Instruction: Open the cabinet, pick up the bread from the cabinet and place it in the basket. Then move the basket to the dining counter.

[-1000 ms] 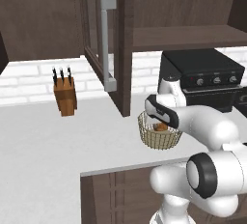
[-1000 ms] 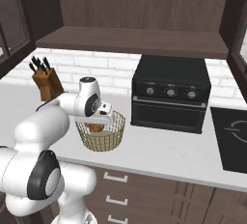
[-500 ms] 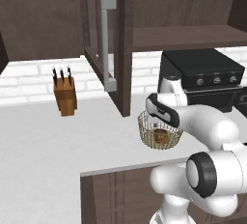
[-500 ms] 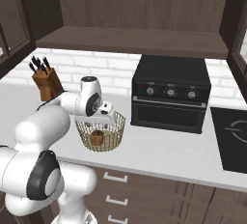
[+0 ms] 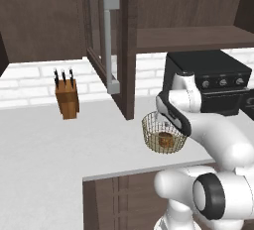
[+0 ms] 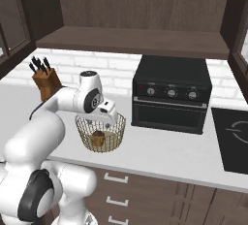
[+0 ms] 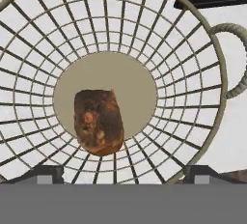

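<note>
The small brown lumpy bread [image 7: 98,127] is seen lying in the round tan wire basket [image 7: 193,39], under the wide-open, empty gripper [image 7: 123,174].

A white counter [image 5: 54,140] runs below a white brick backsplash [image 6: 111,66]. A black oven [image 6: 172,93] and a wooden knife block [image 5: 67,100] stand on it; dark drawers [image 6: 145,195] sit beneath.

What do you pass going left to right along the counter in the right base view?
knife block → basket with the bread in it → black oven → cooktop
</note>
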You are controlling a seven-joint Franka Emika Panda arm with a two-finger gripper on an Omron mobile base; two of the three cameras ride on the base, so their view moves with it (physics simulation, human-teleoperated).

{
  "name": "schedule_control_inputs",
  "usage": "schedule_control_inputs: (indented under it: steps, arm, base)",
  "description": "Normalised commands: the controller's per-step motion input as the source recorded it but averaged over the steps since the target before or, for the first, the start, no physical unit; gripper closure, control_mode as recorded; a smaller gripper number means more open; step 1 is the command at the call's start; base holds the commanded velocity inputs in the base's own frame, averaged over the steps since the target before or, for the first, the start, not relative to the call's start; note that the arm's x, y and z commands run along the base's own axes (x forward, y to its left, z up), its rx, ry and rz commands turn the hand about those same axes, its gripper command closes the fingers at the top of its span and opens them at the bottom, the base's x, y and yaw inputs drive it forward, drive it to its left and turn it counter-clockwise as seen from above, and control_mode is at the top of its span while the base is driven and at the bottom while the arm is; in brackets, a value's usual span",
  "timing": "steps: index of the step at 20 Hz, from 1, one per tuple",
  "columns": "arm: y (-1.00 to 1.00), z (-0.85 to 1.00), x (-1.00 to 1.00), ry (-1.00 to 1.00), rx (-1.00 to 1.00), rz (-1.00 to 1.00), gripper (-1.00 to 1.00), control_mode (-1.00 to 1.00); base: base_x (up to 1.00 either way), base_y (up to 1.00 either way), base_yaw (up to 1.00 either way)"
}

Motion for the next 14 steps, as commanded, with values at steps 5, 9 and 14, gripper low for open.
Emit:
schedule_control_inputs:
  steps: [5,9,14]
  arm:
    - [-0.27,0.46,-0.24,0.01,0.0,-0.4,-1.0,-1.0]
    - [-0.71,-0.17,0.17,0.08,0.14,-0.48,-1.0,-1.0]
    - [-0.41,-0.33,0.03,0.0,0.15,-0.31,-1.0,-1.0]
  base:
    - [0.0,0.0,0.0]
    - [0.0,0.0,0.0]
    - [0.0,0.0,0.0]
